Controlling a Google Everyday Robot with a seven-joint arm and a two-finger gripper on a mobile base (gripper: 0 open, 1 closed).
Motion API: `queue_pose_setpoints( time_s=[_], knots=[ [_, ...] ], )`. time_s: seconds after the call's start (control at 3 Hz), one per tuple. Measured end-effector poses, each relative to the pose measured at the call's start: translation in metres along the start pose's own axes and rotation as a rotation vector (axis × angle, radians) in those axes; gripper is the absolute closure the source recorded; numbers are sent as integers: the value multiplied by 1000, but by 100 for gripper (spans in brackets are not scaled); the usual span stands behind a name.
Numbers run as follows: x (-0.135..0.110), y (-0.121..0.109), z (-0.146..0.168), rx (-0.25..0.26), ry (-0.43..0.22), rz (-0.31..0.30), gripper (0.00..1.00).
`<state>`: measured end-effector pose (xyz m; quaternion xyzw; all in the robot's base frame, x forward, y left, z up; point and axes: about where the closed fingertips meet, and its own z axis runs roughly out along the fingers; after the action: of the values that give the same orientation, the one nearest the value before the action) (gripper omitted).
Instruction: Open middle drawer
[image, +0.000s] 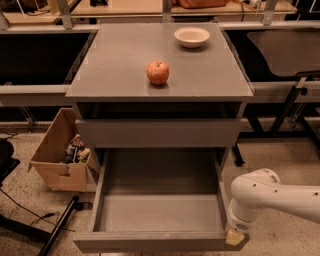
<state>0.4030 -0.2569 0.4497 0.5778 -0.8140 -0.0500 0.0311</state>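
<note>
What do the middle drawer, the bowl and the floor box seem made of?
Middle drawer: perhaps painted wood or laminate, matte grey, no glare. Bowl: ceramic or plastic, smooth cream. Box: brown cardboard, folded flaps. Gripper sits at the drawer's front right corner.

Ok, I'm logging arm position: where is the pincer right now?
In the camera view the pincer is low on the right, at the front right corner of the pulled-out middle drawer.
</note>
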Motion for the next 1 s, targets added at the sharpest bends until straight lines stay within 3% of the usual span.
queue_pose_setpoints(
  time_s=[1.0],
  knots=[
    [27, 38, 3, -41, 26, 62, 100]
  ],
)
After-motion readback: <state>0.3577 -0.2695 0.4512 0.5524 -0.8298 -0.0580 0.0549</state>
